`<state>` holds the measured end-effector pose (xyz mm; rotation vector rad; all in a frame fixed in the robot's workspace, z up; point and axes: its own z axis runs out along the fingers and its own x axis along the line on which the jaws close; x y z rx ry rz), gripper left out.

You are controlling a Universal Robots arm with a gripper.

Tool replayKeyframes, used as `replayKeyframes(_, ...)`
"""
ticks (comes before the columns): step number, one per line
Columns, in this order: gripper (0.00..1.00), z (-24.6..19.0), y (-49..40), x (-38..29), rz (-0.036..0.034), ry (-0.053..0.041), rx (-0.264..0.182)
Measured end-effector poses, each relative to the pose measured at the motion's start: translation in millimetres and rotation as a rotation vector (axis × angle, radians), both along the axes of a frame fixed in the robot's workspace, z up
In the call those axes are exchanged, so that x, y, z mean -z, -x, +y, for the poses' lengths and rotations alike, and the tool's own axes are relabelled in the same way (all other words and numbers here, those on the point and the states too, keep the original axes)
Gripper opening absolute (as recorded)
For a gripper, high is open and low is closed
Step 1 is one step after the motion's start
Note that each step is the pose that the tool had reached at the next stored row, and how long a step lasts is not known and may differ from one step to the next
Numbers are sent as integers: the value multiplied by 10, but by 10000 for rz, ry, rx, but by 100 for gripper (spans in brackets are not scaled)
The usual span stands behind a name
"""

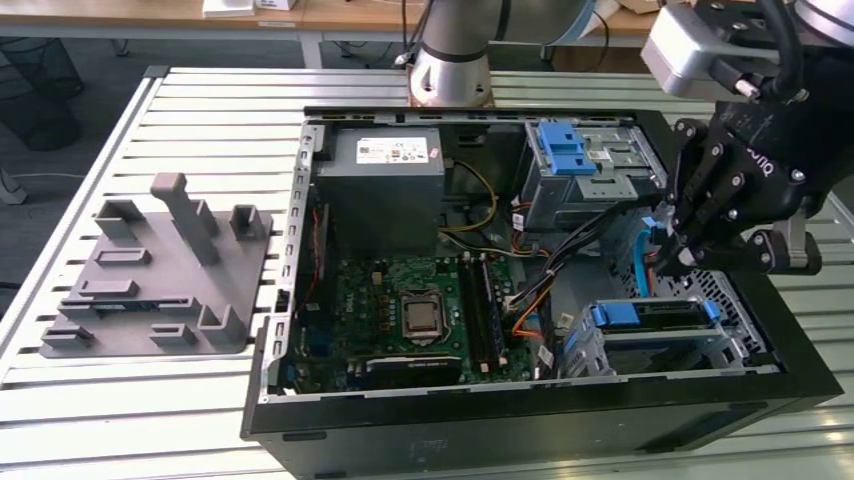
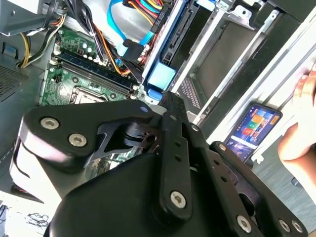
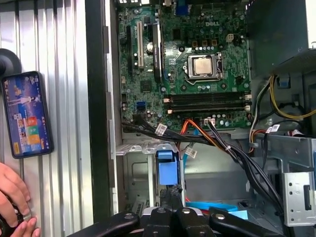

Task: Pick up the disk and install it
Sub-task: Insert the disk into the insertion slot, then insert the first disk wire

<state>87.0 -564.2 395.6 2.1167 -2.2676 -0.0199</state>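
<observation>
Sitting in the computer case's (image 1: 534, 425) drive cage (image 1: 747, 348), the disk (image 1: 649, 314) is standing on edge; the gripper (image 1: 665, 264) is hovering just above, fingers closed together.

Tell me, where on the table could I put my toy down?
The table's bare slats around the grey stand, on the exterior view's left, are free. Inside the computer case it is crowded with cables, with the gripper above. Beside the case lie a phone and a hand.

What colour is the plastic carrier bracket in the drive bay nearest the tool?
Blue. The plastic carrier bracket shows best in the first wrist view.
</observation>
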Motion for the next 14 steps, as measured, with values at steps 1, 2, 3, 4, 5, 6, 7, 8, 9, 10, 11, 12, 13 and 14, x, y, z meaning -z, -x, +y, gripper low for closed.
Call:
replayKeyframes(1, 11, -1, 0, 18, 0, -1, 0)
replayKeyframes(2, 11, -3, 0, 38, 0, -2, -1)
replayKeyframes(3, 11, -4, 0, 55, 0, -1, -1)
replayKeyframes(4, 11, -5, 0, 70, 0, 0, -1)
replayKeyframes(5, 11, -5, 0, 76, 0, -1, -1)
replayKeyframes(6, 11, -5, 0, 77, 0, 0, -1)
replayKeyframes(7, 11, -5, 0, 77, -2, 0, -1)
replayKeyframes(8, 11, -5, -1, 77, -3, 0, -2)
replayKeyframes(9, 11, -5, 0, 77, -3, 0, -3)
replayKeyframes(10, 11, -5, 0, 77, -4, 0, -2)
replayKeyframes(11, 11, -5, 0, 78, -4, 0, -1)
replayKeyframes(12, 11, -5, 0, 78, -5, -1, -1)
replayKeyframes(13, 11, -5, 0, 78, -5, 0, -1)
replayKeyframes(14, 11, -5, 0, 77, -5, 0, -2)
